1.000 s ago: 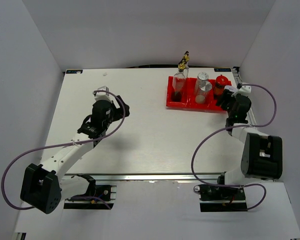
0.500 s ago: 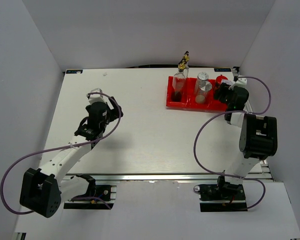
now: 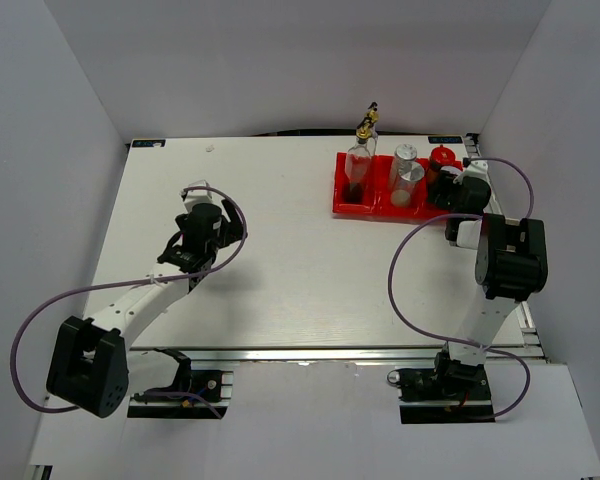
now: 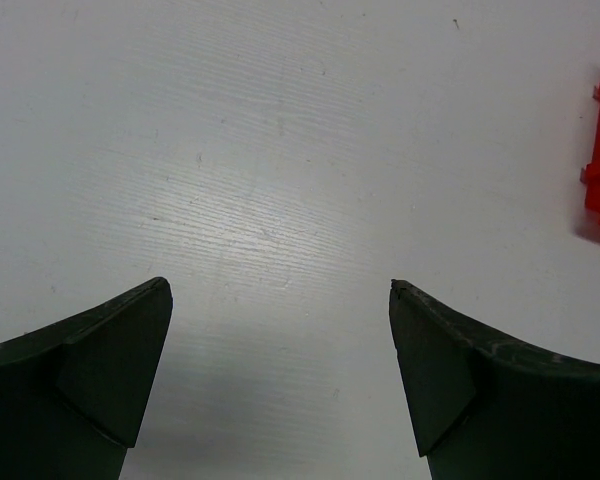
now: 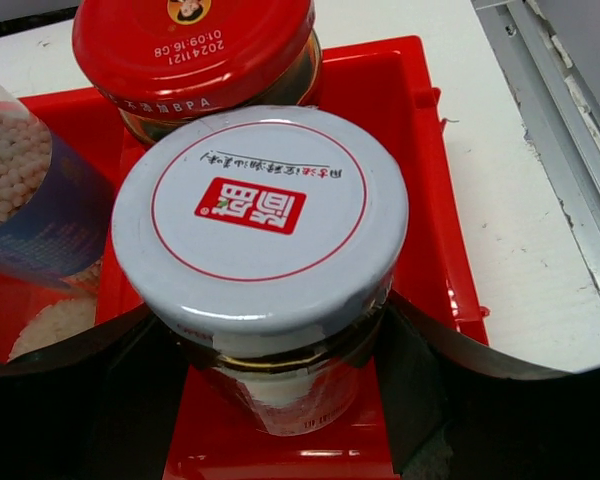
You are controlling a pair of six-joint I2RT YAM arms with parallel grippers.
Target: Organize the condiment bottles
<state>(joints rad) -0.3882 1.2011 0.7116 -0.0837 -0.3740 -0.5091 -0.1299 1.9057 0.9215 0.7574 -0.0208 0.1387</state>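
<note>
Right wrist view: the right end effector [image 5: 270, 345] is clenched on the silver-lidded jar [image 5: 260, 215], its dark curved fingers [image 5: 70, 400] hugging the glass body at lower centre. The jar sits inside a compartment of the glossy red plastic tray [image 5: 435, 200]. Its smooth round lid carries a red label. Just above it is the red-lidded dark jar [image 5: 195, 45], and at the left edge a clear shaker [image 5: 25, 190] of white beads. The left end effector [image 4: 280, 320] hangs released, fingers wide apart, over the white wood-grained worktop [image 4: 280, 130].
</note>
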